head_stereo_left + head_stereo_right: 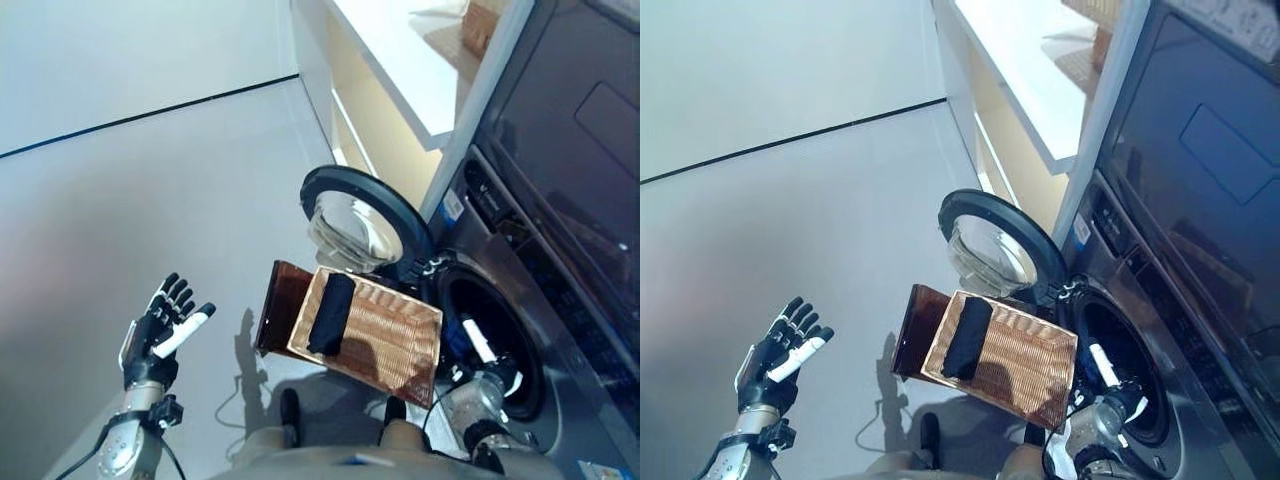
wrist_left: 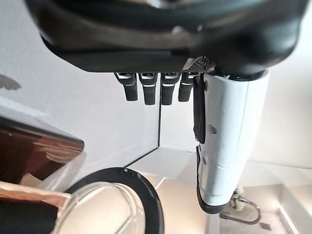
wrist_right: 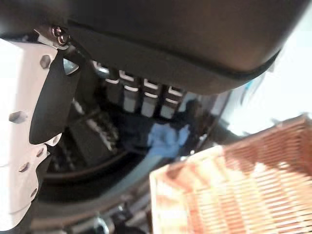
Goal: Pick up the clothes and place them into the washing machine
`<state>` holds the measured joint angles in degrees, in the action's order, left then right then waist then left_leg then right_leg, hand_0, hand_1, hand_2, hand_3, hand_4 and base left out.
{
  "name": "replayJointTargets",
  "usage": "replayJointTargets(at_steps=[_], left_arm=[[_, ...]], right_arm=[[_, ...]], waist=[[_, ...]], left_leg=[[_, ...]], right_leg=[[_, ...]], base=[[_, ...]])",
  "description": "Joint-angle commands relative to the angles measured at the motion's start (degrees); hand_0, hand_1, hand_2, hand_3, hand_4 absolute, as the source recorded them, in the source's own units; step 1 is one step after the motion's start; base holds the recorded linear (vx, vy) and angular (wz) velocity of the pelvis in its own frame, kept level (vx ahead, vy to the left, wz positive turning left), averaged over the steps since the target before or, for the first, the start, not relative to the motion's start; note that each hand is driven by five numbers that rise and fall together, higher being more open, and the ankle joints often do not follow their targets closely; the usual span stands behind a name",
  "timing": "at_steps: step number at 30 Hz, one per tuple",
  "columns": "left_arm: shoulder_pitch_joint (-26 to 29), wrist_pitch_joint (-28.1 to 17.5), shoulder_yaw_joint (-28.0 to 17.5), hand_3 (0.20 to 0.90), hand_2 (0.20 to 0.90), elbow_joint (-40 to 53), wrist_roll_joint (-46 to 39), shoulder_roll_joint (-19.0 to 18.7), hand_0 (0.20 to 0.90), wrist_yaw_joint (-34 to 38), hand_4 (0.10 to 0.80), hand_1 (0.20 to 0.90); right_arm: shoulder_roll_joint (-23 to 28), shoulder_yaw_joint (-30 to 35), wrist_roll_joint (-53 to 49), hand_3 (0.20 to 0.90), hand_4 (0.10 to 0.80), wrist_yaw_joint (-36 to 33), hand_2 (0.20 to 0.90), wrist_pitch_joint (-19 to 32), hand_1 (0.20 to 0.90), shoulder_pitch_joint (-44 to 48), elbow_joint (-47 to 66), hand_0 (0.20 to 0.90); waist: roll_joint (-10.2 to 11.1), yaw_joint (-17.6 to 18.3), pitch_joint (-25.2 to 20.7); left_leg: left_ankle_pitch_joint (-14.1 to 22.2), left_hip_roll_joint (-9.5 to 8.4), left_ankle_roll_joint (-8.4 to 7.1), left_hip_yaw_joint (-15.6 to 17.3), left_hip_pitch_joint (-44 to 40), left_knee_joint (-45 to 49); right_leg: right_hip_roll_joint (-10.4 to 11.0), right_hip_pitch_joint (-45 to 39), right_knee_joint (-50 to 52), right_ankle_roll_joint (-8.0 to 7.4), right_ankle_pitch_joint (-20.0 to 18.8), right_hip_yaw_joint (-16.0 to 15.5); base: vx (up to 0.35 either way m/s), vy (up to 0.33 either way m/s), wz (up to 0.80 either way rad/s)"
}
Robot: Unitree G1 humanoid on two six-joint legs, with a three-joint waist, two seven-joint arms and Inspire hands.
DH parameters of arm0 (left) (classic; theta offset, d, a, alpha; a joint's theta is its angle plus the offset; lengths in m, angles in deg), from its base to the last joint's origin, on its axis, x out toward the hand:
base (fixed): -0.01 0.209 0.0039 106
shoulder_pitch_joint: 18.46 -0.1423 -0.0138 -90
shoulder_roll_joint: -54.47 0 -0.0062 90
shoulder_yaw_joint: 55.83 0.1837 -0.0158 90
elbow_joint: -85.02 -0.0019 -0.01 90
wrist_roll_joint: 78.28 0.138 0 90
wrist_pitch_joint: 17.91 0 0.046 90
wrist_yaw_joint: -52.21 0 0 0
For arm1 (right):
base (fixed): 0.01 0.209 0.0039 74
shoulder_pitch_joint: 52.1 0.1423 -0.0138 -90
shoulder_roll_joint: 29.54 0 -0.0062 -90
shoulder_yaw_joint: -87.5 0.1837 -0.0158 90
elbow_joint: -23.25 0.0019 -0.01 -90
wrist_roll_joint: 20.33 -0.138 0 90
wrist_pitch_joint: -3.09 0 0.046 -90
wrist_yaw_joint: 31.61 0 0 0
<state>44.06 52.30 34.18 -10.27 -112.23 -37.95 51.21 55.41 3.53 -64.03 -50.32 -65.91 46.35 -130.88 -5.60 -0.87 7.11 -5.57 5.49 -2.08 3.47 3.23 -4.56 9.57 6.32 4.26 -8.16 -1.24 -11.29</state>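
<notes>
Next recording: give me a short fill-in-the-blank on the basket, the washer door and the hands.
1. The dark garment lies in the woven ____.
2. The washer door stands ____.
3. The left hand holds ____.
4. The right hand is at the mouth of the ____.

Missing words: basket; open; nothing; drum
</notes>
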Motion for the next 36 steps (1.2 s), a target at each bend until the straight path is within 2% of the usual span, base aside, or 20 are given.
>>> replayJointTargets(at_steps=[1, 6, 11, 15, 20, 28, 36], left_arm=[[0.8, -3.5, -5.4, 0.900, 0.900, 3.7, 2.4, -0.7, 0.900, 0.5, 0.800, 0.900], [0.2, -3.2, -5.4, 0.900, 0.900, 2.8, 3.9, -0.7, 0.900, 0.9, 0.800, 0.900], [0.2, -2.5, -4.8, 0.900, 0.900, 0.9, 6.4, -0.5, 0.900, 1.0, 0.800, 0.900], [0.2, -1.9, -4.6, 0.900, 0.900, -0.3, 6.5, 0.0, 0.900, 0.9, 0.800, 0.900], [0.3, -1.5, -4.1, 0.900, 0.900, 0.2, 6.4, 0.0, 0.900, 0.9, 0.800, 0.900], [-0.2, -1.2, -3.3, 0.900, 0.900, 2.7, 5.7, -2.3, 0.900, 0.9, 0.800, 0.900], [0.0, -0.8, -3.9, 0.900, 0.900, 5.6, 5.0, -6.6, 0.900, 0.9, 0.800, 0.900]], right_arm=[[1.3, -2.7, 7.5, 0.900, 0.800, -1.4, 0.900, 1.0, 0.900, 1.8, 2.7, 0.900], [0.7, -3.9, 9.4, 0.900, 0.800, -1.8, 0.900, -0.1, 0.900, 2.0, 1.2, 0.900], [0.3, -8.3, 14.5, 0.900, 0.800, -0.5, 0.900, -2.0, 0.900, 1.3, 1.8, 0.900], [-1.5, -10.1, 12.8, 0.900, 0.800, 1.9, 0.900, -2.3, 0.900, 0.5, 2.6, 0.900], [-3.7, -13.9, 15.6, 0.900, 0.800, 2.8, 0.900, -3.9, 0.900, 2.4, 0.8, 0.900], [-7.6, -15.0, 17.7, 0.900, 0.800, 0.3, 0.900, -6.0, 0.900, 6.7, -4.7, 0.900], [-8.8, -16.2, 24.0, 0.900, 0.800, -3.0, 0.900, -9.1, 0.900, 10.2, -9.4, 0.900]], waist=[[1.9, -1.4, -1.5], [2.5, -1.9, -2.6], [3.6, -2.8, -3.4], [4.4, -3.5, -3.9], [5.3, -5.1, -4.3], [6.7, -8.5, -4.1], [8.6, -12.5, -2.2]], left_leg=[[1.1, 5.57, -7.43, -1.8, -3.2, -0.4], [1.5, 5.62, -7.24, -1.7, -4.5, -0.4], [1.8, 5.74, -7.26, -1.8, -5.0, -0.4], [2.1, 5.66, -6.97, -1.8, -5.3, -0.4], [2.5, 5.49, -6.67, -2.0, -5.7, -0.4], [3.0, 4.93, -6.42, -3.1, -4.7, -0.4], [2.3, 3.88, -6.08, -6.0, -0.7, -0.4]], right_leg=[[4.6, -2.8, -2.3, -3.75, -2.3, 0.5], [4.5, -5.0, -3.6, -3.89, -2.5, -0.1], [4.2, -6.5, -5.0, -4.09, -3.1, -0.8], [4.1, -7.4, -5.8, -4.21, -3.5, -1.4], [4.1, -8.6, -6.7, -4.45, -3.8, -2.2], [4.7, -10.1, -8.3, -5.12, -4.8, -4.5], [5.1, -9.3, -8.6, -5.68, -5.5, -7.4]], base=[[0.086, -0.016, -0.08], [0.064, -0.011, -0.02], [0.035, -0.005, 0.01], [0.024, -0.003, -0.01], [0.045, 0.006, 0.04], [0.017, 0.004, 0.09], [-0.039, -0.018, 0.29]])
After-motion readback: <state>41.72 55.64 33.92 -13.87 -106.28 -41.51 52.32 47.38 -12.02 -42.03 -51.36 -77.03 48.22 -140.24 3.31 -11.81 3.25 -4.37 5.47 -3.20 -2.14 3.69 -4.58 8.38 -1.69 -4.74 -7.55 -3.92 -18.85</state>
